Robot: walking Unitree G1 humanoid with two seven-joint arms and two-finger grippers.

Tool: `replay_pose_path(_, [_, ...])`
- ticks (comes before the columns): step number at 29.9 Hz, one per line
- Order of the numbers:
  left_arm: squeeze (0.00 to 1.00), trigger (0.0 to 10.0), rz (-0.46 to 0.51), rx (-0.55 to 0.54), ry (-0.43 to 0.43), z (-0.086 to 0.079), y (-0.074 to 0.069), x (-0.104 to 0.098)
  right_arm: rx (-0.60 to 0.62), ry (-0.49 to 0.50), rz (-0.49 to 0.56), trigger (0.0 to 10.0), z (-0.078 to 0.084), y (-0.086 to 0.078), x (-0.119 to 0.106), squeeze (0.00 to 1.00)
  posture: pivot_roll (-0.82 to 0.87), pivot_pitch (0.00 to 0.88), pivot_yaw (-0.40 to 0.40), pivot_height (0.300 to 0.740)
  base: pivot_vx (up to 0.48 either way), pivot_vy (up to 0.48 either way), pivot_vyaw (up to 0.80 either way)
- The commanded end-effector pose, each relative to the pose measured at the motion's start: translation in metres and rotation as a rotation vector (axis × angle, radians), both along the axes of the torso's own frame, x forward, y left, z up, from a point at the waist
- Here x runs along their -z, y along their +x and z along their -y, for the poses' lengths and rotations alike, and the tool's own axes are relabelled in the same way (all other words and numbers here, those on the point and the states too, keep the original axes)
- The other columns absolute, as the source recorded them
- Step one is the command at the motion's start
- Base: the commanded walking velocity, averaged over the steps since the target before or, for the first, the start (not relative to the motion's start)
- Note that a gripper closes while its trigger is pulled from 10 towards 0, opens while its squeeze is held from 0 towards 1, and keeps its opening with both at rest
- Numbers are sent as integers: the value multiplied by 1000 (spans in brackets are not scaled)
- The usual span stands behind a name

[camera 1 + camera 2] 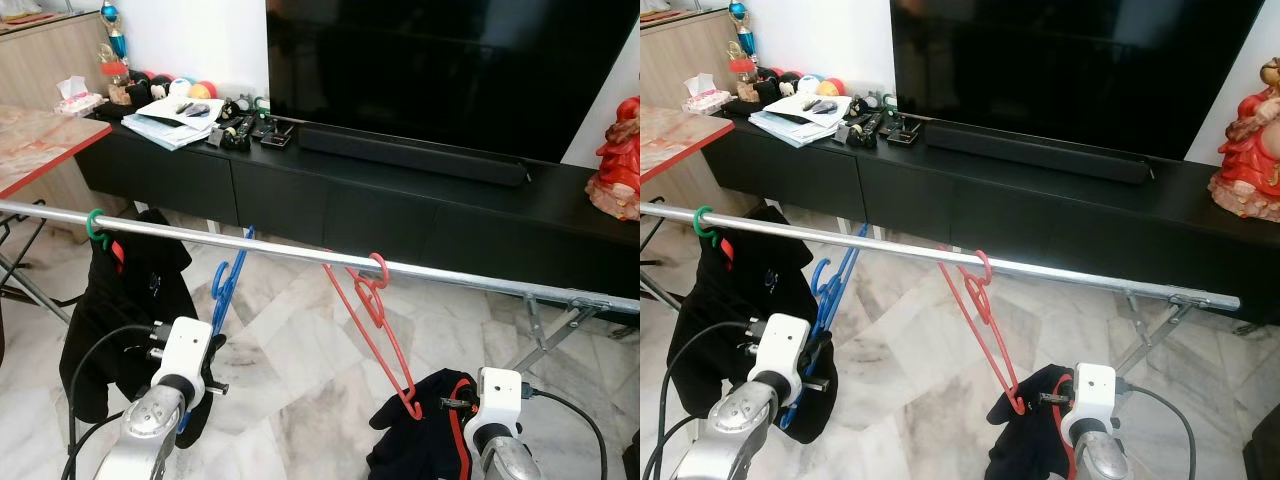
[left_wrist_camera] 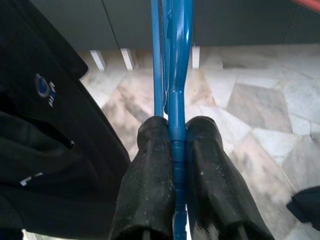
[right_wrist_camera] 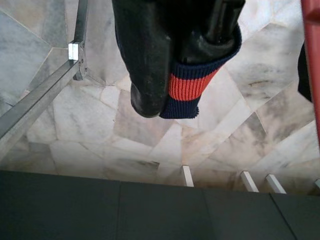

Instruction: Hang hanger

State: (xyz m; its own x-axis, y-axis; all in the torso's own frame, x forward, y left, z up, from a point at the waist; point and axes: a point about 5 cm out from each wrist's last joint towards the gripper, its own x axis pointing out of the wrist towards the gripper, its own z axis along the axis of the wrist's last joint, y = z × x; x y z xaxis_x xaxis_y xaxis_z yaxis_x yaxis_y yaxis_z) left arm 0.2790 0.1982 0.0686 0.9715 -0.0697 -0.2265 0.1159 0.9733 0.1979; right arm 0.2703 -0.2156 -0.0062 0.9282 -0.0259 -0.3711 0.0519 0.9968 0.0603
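Observation:
A silver rail runs across in front of me. A blue hanger is held up with its far end near the rail and its hook free below it. My left gripper is shut on the hanger's lower bar. To its right a red hanger is hooked on the rail and slants down to the right. Its low end touches a black garment with a navy and orange cuff, on which my right gripper is shut. At the rail's left end a green hook carries another black garment.
Behind the rail stands a low black TV cabinet with a large TV, papers and a red figurine. A red-edged table is at the left. The rack's metal legs stand on the marble floor at the right.

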Motion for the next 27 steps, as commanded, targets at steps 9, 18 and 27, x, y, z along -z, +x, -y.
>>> replay_pose_path(9, [0,10000,-32,40,23,17,-23,3,36,-24,20,10000,16,-3,-4,0,159,0,-69,740,0,182,0])
replay_pose_path(18, [0,10000,-35,52,23,23,-23,-1,42,-27,63,10000,17,1,-11,0,147,0,-56,740,0,480,0])
replay_pose_path(27, [0,10000,-41,69,26,25,-22,-3,48,-36,86,10000,13,8,-17,0,148,0,-46,740,0,480,0])
